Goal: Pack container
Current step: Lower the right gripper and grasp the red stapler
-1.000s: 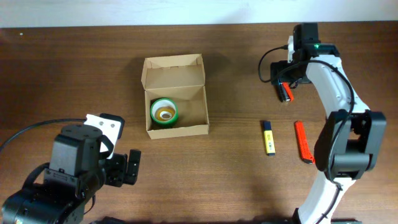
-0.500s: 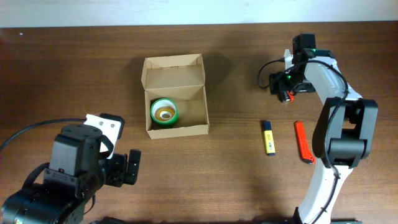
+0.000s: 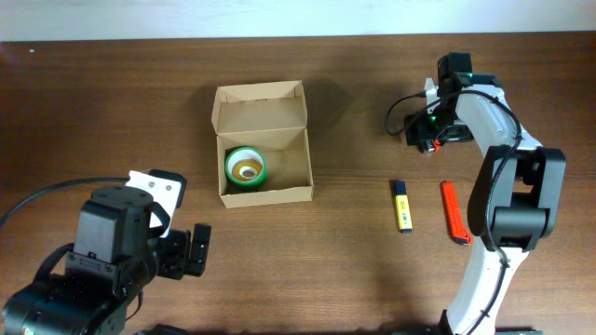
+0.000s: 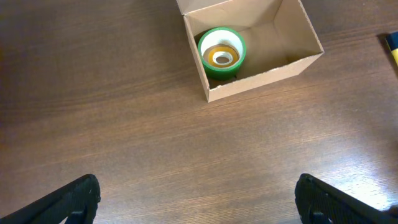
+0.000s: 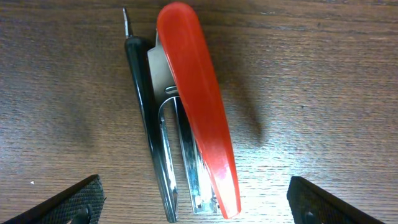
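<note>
The brown cardboard container (image 3: 264,191) stands open at centre left, its flap lid folded back. A green tape roll (image 3: 246,167) lies inside at the left. Both show in the left wrist view, the container (image 4: 267,78) and the roll (image 4: 221,52). My right gripper (image 3: 428,140) is open and low over a red and chrome stapler (image 5: 193,112), which lies on the table between its fingers (image 5: 199,202). The fingers are apart from the stapler on both sides. My left gripper (image 3: 186,251) is open and empty at the front left, with bare table between its fingers (image 4: 199,199).
A yellow and blue marker (image 3: 401,206) and a red marker-like object (image 3: 453,212) lie on the table at the right, in front of the right gripper. The marker's tip shows at the right edge of the left wrist view (image 4: 392,46).
My right gripper has swung in and come down over the red stapler, which now is mostly hidden under it in the overhead view. The left arm has not moved.
</note>
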`<state>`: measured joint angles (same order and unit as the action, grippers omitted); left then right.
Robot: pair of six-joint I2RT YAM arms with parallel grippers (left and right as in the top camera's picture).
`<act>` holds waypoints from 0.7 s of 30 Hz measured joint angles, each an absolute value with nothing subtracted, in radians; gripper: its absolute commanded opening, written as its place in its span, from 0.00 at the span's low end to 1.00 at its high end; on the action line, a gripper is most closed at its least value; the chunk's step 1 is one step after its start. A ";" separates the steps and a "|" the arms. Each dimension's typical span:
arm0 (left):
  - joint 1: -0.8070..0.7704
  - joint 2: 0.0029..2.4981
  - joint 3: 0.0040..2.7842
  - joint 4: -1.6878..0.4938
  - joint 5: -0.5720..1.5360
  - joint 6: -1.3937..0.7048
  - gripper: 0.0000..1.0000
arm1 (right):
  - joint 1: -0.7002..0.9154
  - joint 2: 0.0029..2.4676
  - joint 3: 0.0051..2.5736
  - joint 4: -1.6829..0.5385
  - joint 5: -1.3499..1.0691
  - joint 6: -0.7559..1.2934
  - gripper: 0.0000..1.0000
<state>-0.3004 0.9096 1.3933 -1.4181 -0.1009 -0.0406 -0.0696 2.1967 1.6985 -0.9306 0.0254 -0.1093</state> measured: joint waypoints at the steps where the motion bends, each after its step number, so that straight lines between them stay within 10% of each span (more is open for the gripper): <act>1: -0.300 0.910 1.393 -1.418 -0.101 -0.041 1.00 | -0.070 2.197 1.699 -0.931 0.025 -0.111 0.95; 21: -0.300 0.910 1.393 -1.418 -0.101 -0.041 1.00 | -0.070 2.220 1.666 -0.907 0.031 -0.157 0.84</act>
